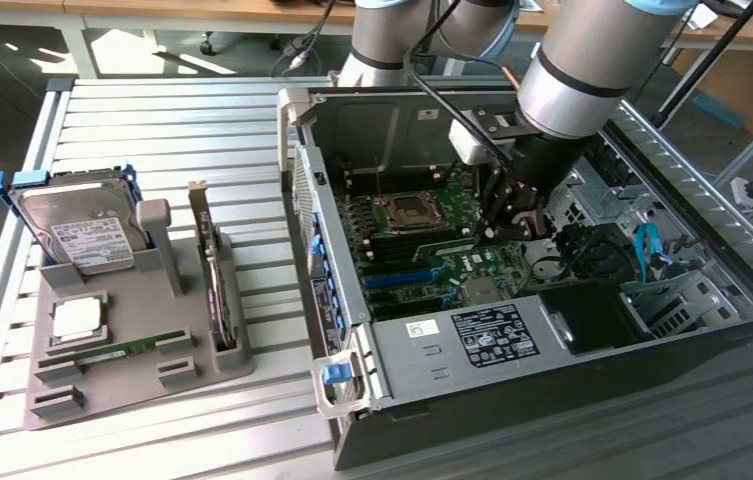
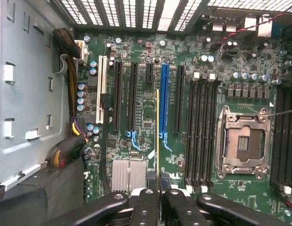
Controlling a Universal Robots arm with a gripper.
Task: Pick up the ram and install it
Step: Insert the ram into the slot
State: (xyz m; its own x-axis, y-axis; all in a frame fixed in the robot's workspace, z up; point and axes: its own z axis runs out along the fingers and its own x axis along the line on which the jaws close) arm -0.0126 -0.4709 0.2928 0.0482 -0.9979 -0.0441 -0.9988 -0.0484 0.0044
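Green and seen only edge-on in the wrist view, the ram (image 2: 158, 141) shows as one thin gold-lined strip. Its chips are turned out of sight and its near end is hidden between the black fingers (image 2: 146, 205). The gripper (image 2: 158, 200) has its jaws drawn narrow, clamped on the stick's two faces.

In the exterior view the gripper (image 1: 494, 232) is dark against the dark case (image 1: 483, 345) and its fingertips are hard to separate. The ram (image 1: 451, 247) slants just beside it over the motherboard (image 1: 410, 265). Whether it touches the board cannot be told. The arm is cut off by the picture's upper edge.

Beneath the camera lie one empty processor socket (image 2: 243, 141), four dark memory slots (image 2: 202, 132) beside it, one blue slot (image 2: 164, 101) and one white slot (image 2: 101, 89).

On the grey tray (image 1: 216, 365) at the exterior view's left sit one hard drive (image 1: 83, 230), one square silver chip (image 1: 77, 318), one upright dark card (image 1: 216, 285) and a second green stick (image 1: 116, 350).
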